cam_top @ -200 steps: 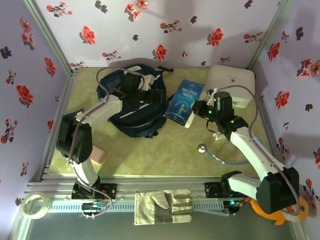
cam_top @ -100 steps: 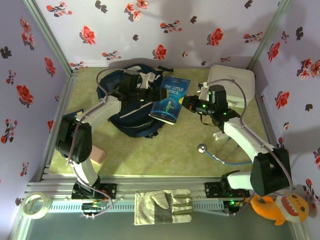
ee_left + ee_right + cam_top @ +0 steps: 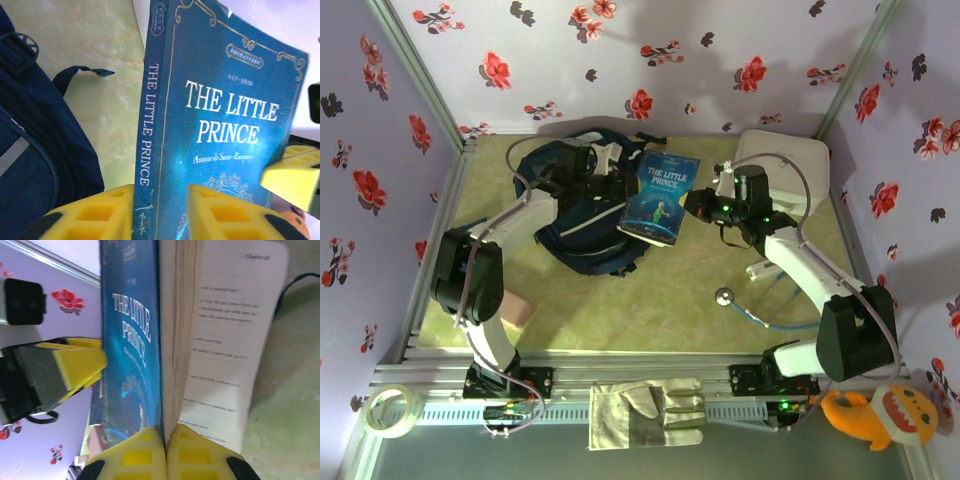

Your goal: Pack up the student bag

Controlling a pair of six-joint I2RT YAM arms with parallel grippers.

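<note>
The student bag (image 3: 575,225), a navy-blue backpack with white stripes, lies at the back left of the table, and its dark fabric (image 3: 30,150) runs down the left edge of the left wrist view. A blue book, "The Little Prince" (image 3: 662,195), hangs in the air just right of the bag, over its edge. My right gripper (image 3: 692,207) is shut on the book's right edge (image 3: 130,340), with the pages fanning open beside the pinch (image 3: 166,432). My left gripper (image 3: 628,190) is closing on the book (image 3: 220,125) at the spine, one yellow finger on each side (image 3: 160,192).
A white zip case (image 3: 785,165) stands at the back right behind the right arm. A stethoscope (image 3: 725,296) lies on the mat at the front right, a pink block (image 3: 515,310) by the left arm's base. A glove (image 3: 645,415) and tape roll (image 3: 390,410) rest on the front rail.
The right gripper has lifted the book off the mat and carried it left to the bag's edge. The left gripper, open a second ago, is closing on the book's spine side.
</note>
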